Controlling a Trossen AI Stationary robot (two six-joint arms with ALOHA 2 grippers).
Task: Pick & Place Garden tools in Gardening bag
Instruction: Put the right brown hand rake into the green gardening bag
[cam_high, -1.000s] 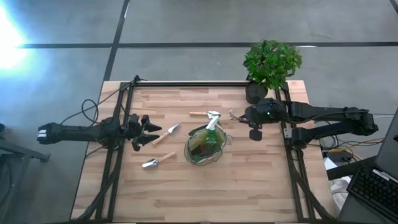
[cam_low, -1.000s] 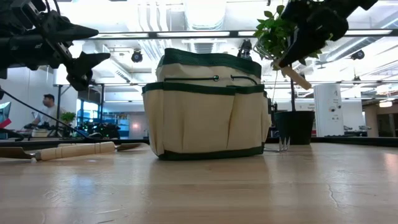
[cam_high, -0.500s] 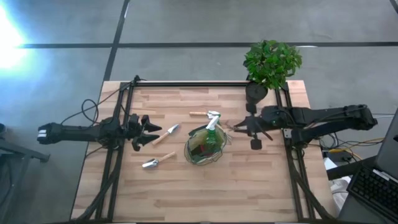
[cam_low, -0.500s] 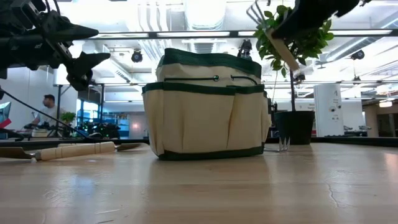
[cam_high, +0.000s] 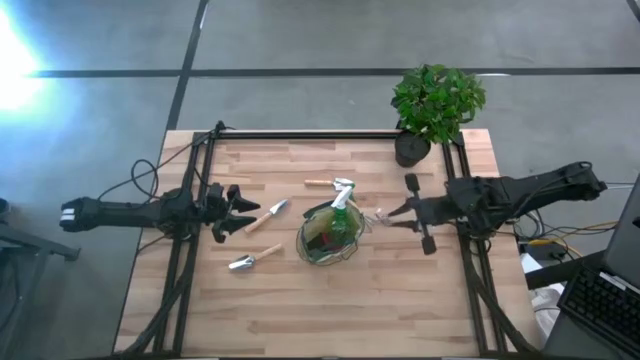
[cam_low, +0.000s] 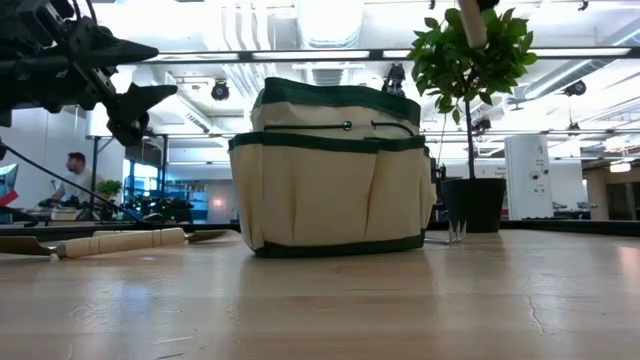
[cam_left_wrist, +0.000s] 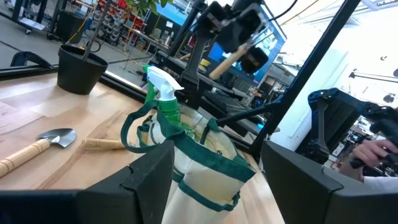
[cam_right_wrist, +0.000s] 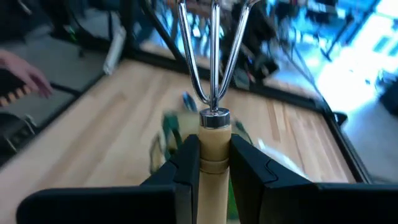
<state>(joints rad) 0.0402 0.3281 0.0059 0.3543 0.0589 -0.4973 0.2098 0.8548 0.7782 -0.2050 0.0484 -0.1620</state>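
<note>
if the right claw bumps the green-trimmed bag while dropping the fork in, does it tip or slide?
The beige fabric gardening bag with green trim sits wide and flat-bottomed on the wooden table, so it would probably slide or dent rather than tip. Its sides look soft and will likely give. The right claw grips the wooden-handled metal fork rigidly.

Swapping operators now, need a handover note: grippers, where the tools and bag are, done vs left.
Right gripper: shut on a wooden-handled fork, held in the air just right of the gardening bag.
Left gripper: open, empty, waiting at the table's left side.
On the table: trowel, second trowel, another tool behind the bag.
Bag holds a spray bottle.
Left: drop the fork in, then bag the remaining three.
</note>
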